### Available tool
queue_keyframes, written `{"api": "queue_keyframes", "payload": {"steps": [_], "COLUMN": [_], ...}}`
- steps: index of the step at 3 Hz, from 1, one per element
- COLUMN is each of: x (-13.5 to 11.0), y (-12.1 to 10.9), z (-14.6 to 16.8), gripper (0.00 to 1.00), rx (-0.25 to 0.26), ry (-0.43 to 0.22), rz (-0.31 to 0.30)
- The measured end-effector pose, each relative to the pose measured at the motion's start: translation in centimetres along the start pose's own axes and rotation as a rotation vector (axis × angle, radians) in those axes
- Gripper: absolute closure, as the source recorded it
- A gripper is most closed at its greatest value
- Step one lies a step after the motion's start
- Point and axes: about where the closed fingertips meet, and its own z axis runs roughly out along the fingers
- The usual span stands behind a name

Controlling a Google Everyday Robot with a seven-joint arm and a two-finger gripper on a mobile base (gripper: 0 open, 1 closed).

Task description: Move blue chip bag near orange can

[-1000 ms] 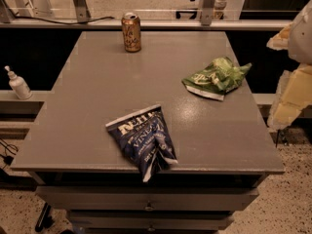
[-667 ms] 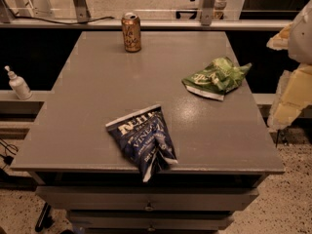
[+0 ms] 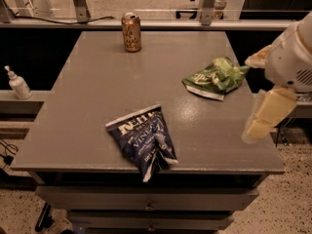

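The blue chip bag [image 3: 145, 141] lies crumpled near the grey table's front edge, its white top strip pointing back left and its lower tip hanging slightly over the edge. The orange can [image 3: 131, 31] stands upright at the back of the table [image 3: 97, 91], left of centre, far from the bag. My gripper [image 3: 265, 116] hangs from the white arm at the right side, over the table's right edge. It is well to the right of the bag and holds nothing.
A green crinkled bag [image 3: 216, 77] lies at the right side of the table, close to my arm. A white pump bottle [image 3: 18, 83] stands on a lower ledge to the left. Drawers sit under the table front.
My arm and gripper have moved a little left and down, in over the table's right edge. The bags and the can have not moved.
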Motion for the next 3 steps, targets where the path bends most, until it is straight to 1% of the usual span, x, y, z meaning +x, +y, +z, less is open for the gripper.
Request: {"api": "queue_keyframes", "payload": {"steps": [1,2,3], "x": [-3.4,-6.6,-9.4], "y": [2.1,4.9,7.9], "z": [3.2,6.0,7.6], "gripper": [0.0,0.0,0.0], "rx": [-0.042,-0.089,-0.145], "ry": [-0.111,-0.221,-0.303], "rz": [-0.012,-0.009,-0.003]}}
